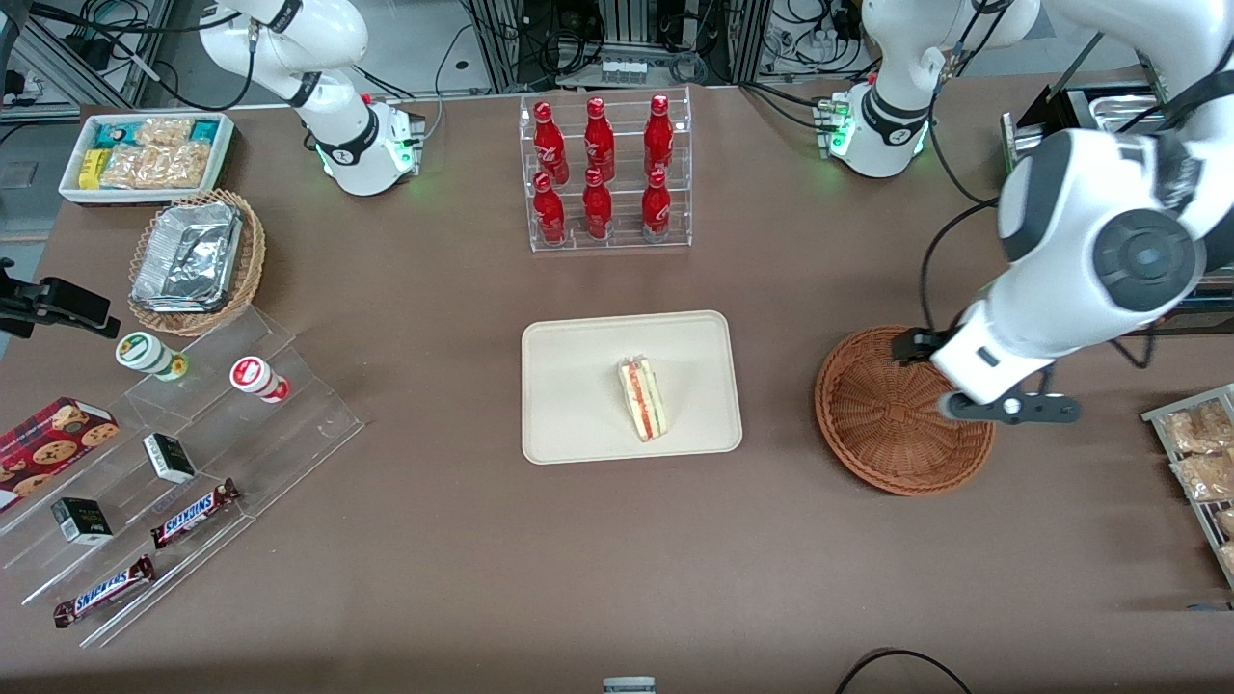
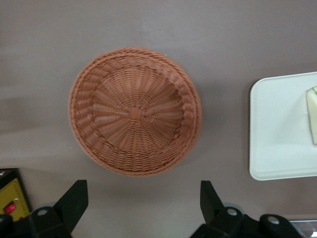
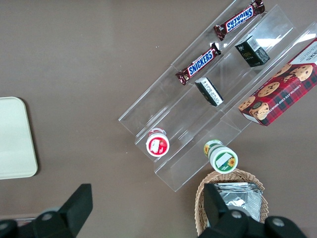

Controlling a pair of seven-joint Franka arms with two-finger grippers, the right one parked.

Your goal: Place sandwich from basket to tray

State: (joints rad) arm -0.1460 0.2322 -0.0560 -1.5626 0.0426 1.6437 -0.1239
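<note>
The sandwich [image 1: 642, 399] lies on its side on the tray [image 1: 578, 424], near the tray's middle, cut edge showing red and green layers. The basket [image 1: 882, 424] sits empty on the brown tabletop [image 1: 463, 540] beside the tray, toward the working arm's end. The gripper [image 2: 143, 203] hangs above the basket, its fingers [image 2: 74, 201] spread wide and holding nothing.
</note>
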